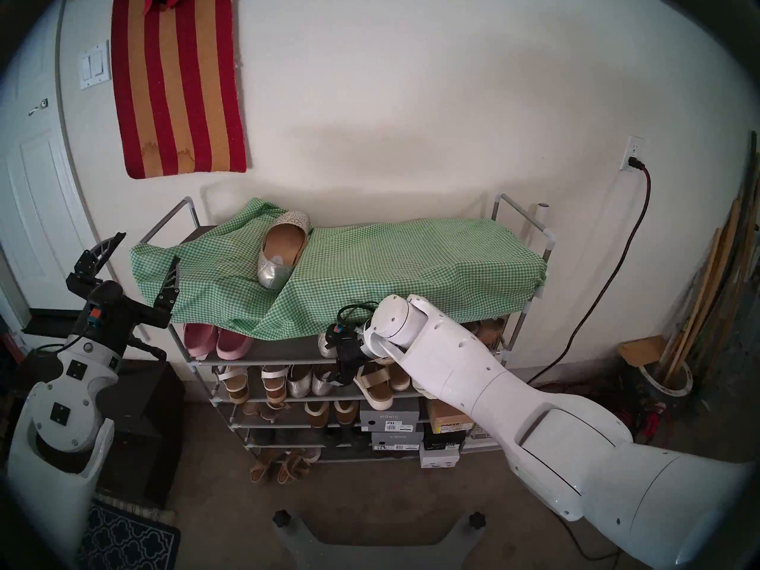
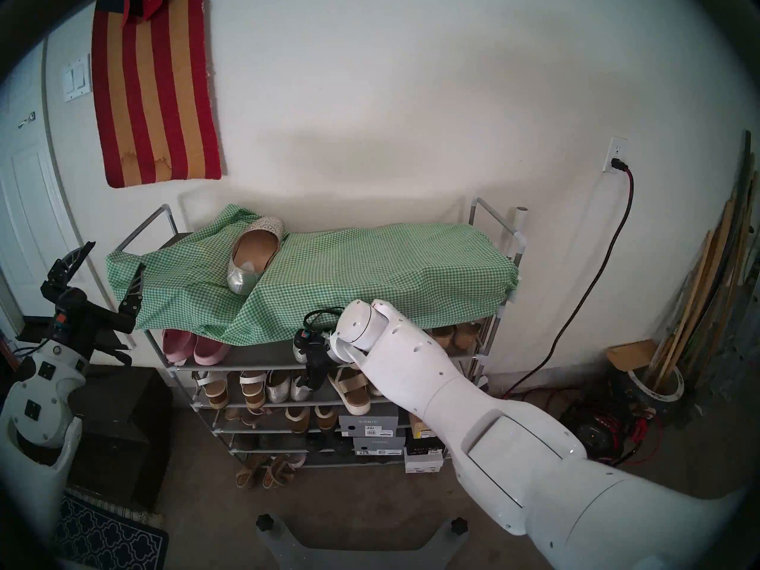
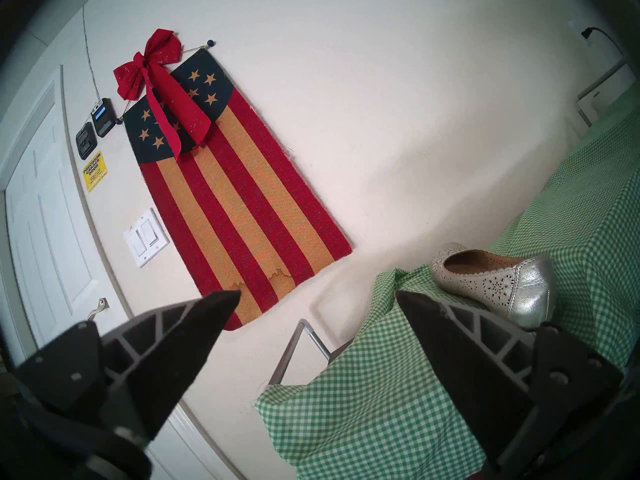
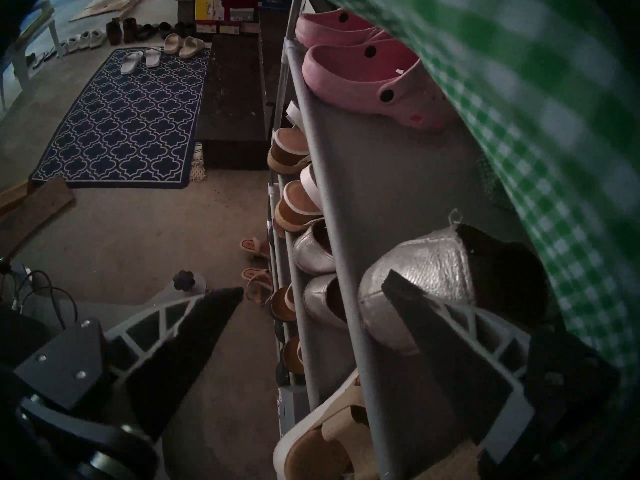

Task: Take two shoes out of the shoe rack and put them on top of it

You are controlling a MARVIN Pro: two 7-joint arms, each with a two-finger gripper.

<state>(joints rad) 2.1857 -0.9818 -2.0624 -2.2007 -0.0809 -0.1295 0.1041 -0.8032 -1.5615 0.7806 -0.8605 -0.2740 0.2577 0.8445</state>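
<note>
A: What sat at the far left of the head view?
B: The left gripper, raised beside the rack's left rail at mid-left of the frame. Its fingers were spread wide and held nothing.

A: And moving right?
B: A green checked cloth covered the top shelf. One perforated silver flat lay on it, left of centre, toe toward the wall and its smooth heel cap toward the camera. In the left wrist view that flat showed at lower right, just past the gripper's right finger.

A: What lay under the cloth?
B: Pink clogs at the left of the second shelf. Further right, at frame centre, the other flat sat on the same shelf, mostly hidden by the right arm's wrist.

A: And the right gripper?
B: In its wrist view the right gripper was fully open and empty. One finger crossed in front of that flat's silver heel cap, at lower right of that frame; the other hung out over the floor. I couldn't tell whether the finger touched the heel.
</note>
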